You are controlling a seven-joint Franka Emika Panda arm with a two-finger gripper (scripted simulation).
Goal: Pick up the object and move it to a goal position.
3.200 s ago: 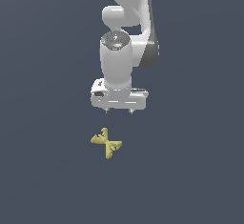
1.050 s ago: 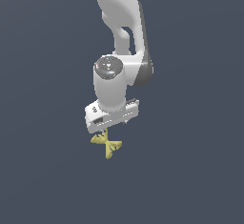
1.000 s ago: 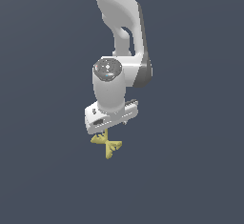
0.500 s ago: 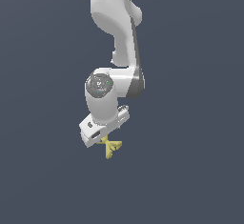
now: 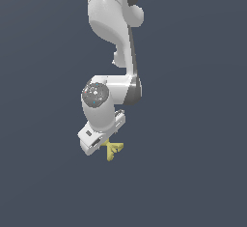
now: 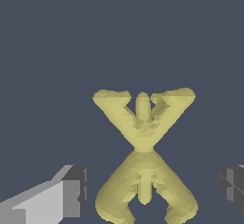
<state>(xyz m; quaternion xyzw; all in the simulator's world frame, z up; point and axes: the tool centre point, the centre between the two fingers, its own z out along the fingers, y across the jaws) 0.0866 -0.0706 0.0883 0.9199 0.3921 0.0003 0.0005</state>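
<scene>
White robot gripper (image 5: 107,142) sits right over the small pale-yellow X-shaped antler piece (image 6: 143,154), fingers (image 6: 71,192) spread wide either side, not touching.

The supporting surface is a uniform, flat, dark blue-grey floor (image 5: 193,124) with no visible edges, seams or markings in either view. The small pale-yellow X-shaped piece with forked branching arms (image 5: 114,149) is the only item seen against this floor. Whether the piece rests on the floor or is clear of it cannot be determined. In the wrist view the same piece (image 6: 143,142) is surrounded by bare floor (image 6: 57,42) on all visible sides.
</scene>
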